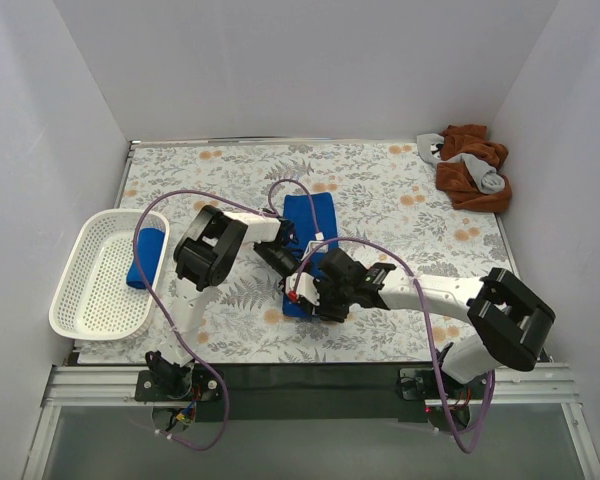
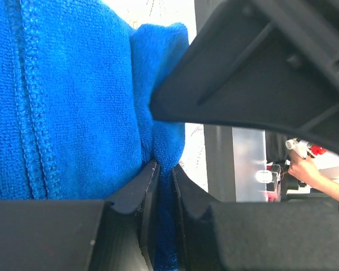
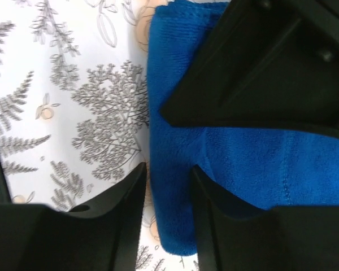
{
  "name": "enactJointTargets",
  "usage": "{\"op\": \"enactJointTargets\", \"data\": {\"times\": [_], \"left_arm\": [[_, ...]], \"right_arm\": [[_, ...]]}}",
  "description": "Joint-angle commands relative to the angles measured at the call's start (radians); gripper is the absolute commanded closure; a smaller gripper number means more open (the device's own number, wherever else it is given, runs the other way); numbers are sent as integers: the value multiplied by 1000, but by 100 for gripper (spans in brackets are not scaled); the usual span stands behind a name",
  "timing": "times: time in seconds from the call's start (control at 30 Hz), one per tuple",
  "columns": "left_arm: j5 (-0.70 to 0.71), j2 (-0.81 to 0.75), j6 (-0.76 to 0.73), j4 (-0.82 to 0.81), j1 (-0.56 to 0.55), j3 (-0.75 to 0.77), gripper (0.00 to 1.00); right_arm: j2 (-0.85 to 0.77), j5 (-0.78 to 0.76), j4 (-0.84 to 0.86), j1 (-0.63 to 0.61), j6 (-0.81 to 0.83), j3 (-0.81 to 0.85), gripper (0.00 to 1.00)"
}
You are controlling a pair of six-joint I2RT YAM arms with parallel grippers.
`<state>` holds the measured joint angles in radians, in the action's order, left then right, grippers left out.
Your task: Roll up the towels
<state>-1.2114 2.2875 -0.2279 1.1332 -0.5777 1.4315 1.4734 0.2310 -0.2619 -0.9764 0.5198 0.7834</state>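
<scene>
the blue towel [image 1: 308, 215] lies flat near the middle of the flower-patterned table [image 1: 400, 215], its long side running away from the arm bases, and both arms reach in over its near half

the left gripper [image 1: 283, 258] sits at the towel's near end. in the left wrist view the left gripper [image 2: 164, 175] has its two fingers pressed almost together, with a thin fold of the blue towel [image 2: 73, 101] pinched up between the tips. the cloth bunches into a thick ridge just above the pinch, and a stitched hem runs down the flat part to the left

the right gripper [image 1: 310, 292] is at the towel's near end, just beside the left one. in the right wrist view the right gripper [image 3: 168, 180] has its fingers spread, and the edge of the blue towel [image 3: 260, 158] lies in the gap between them. a sliver of tablecloth shows between the cloth and the left-hand finger, so the cloth is not squeezed. a dark part of the other arm crosses the upper right of that view

at the left edge of the table stands a white basket [image 1: 70, 290] with a rolled blue towel [image 1: 146, 258] leaning along its right-hand wall. in the far right corner lies a loose heap of brown towels [image 1: 470, 170] with a grey cloth [image 1: 490, 182] tangled in it, well apart from both arms
</scene>
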Motion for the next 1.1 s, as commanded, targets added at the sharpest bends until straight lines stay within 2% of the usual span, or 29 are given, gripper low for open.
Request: {"op": "enactJointTargets", "data": {"times": [0.0, 0.07, 0.1, 0.2, 0.3, 0.47, 0.7, 0.87, 0.9, 1.0, 1.03, 1.07], "left_arm": [[191, 44, -53, -72, 13, -19, 86], [188, 40, -56, -66, 15, -17, 85], [185, 30, -56, -62, 15, -17, 84], [173, -3, -62, -50, 18, -22, 78], [156, -51, -99, -10, 21, -32, 72], [156, -233, -103, -13, 65, -92, 66], [184, -374, -90, -47, 255, -125, 65], [246, -532, 1, -223, 289, -219, 63], [271, -615, 27, -271, 283, -253, 63], [422, -771, 64, -452, 221, -420, 62], [549, -875, 81, -549, 187, -480, 62], [594, -916, 78, -588, 152, -572, 61]], "right_arm": [[33, -51, 104, -21, 23, -35, 65], [44, -62, 110, -19, 28, -48, 73], [47, -62, 108, -19, 28, -50, 85], [38, -42, 89, -19, 28, -59, 99], [28, 17, 37, -12, 29, -56, 99], [22, 226, -49, 59, 17, -29, 99], [97, 470, -152, 160, -21, 53, 99], [240, 665, -256, 251, -33, 180, 99], [290, 689, -295, 263, -33, 198, 99], [387, 769, -361, 306, -30, 269, 99], [407, 807, -369, 323, -30, 280, 99], [424, 823, -378, 331, -30, 290, 99]]}}
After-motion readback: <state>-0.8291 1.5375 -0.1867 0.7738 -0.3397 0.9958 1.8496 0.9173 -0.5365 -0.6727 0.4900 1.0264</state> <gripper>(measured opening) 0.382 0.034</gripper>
